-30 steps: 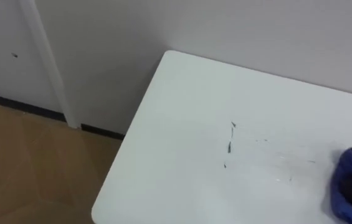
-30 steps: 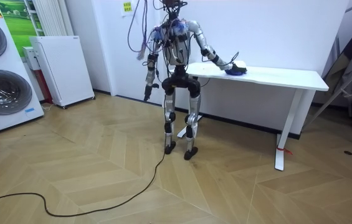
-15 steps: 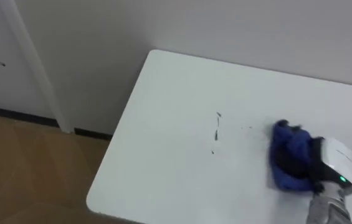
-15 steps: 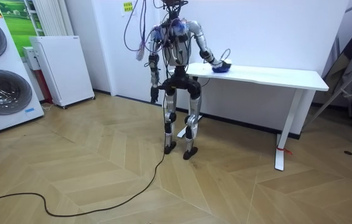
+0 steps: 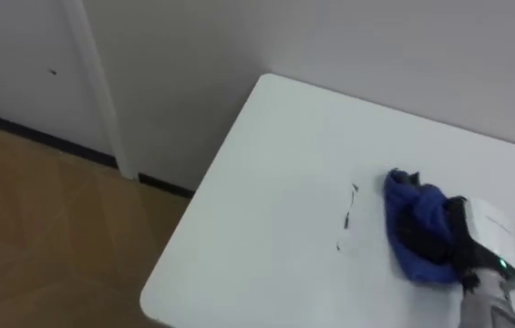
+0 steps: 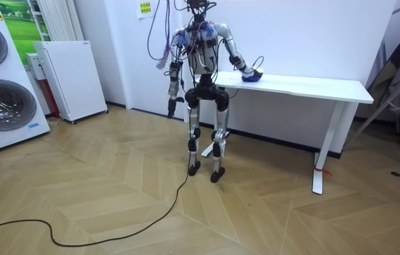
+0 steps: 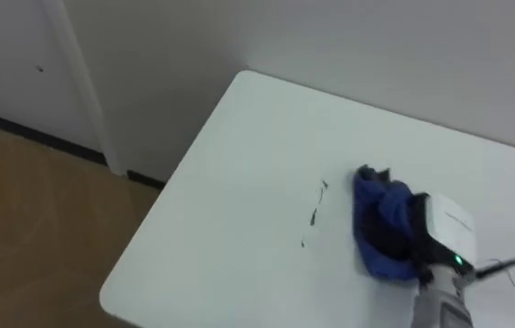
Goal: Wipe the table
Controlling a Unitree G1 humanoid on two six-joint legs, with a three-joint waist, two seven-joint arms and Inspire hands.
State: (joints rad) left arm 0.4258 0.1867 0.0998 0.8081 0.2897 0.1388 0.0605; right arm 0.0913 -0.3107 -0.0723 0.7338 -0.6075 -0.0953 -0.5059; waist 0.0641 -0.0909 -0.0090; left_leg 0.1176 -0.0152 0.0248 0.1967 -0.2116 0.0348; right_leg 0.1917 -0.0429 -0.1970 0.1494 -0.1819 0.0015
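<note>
The white counter [image 5: 266, 210] stretched out beneath and to the left of the right robot hand [image 5: 483, 235], with the robot standing at its end. A bunched blue cloth [image 5: 410, 202] lay on the counter under that hand. The fingers sank into its folds, so whether they were curled or flat could not be told. Thin dark marks [image 5: 348, 219] sat just left of the cloth. The left robot hand [image 6: 172, 108] hung at the robot's side, too small to read.

Silver-grey limbs, dark torso tangled with cables — right hand [image 5: 483, 233] white-backed, one green light lit
</note>
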